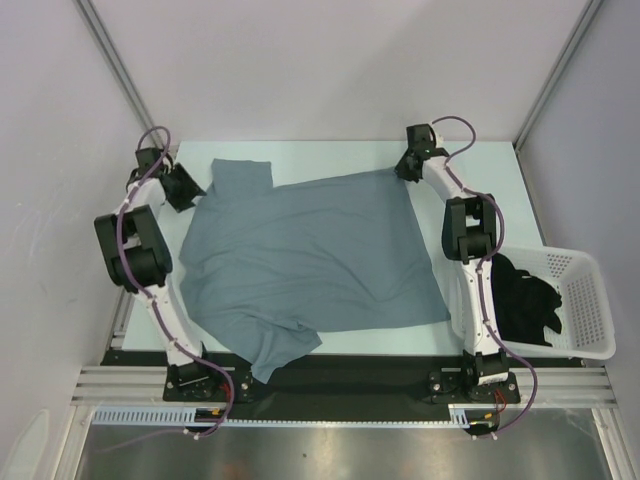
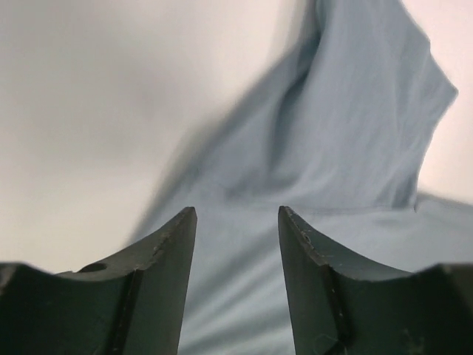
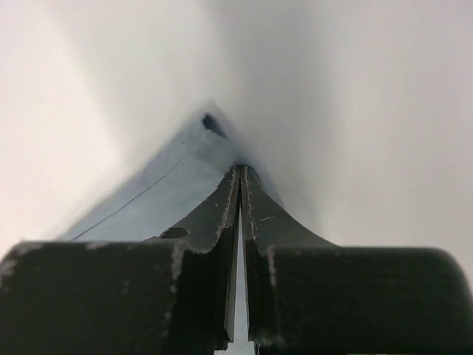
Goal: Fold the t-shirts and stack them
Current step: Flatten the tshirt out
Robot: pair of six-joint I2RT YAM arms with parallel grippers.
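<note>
The slate grey-blue t-shirt [image 1: 310, 255] lies spread across the table, with one sleeve at the far left and another hanging over the near edge. My left gripper [image 1: 188, 190] is at the shirt's far-left edge. In the left wrist view it [image 2: 236, 211] is open, with the cloth [image 2: 332, 133] lying below and beyond the fingers. My right gripper [image 1: 405, 170] is at the shirt's far-right corner. In the right wrist view it [image 3: 240, 168] is shut, pinching the cloth corner [image 3: 170, 192]. The black t-shirt [image 1: 525, 300] lies bunched in the basket.
The white lattice basket [image 1: 590, 270] stands at the right edge of the table, beside the right arm. Pale walls and frame posts close in the far side. The black front rail with the arm bases runs along the near edge.
</note>
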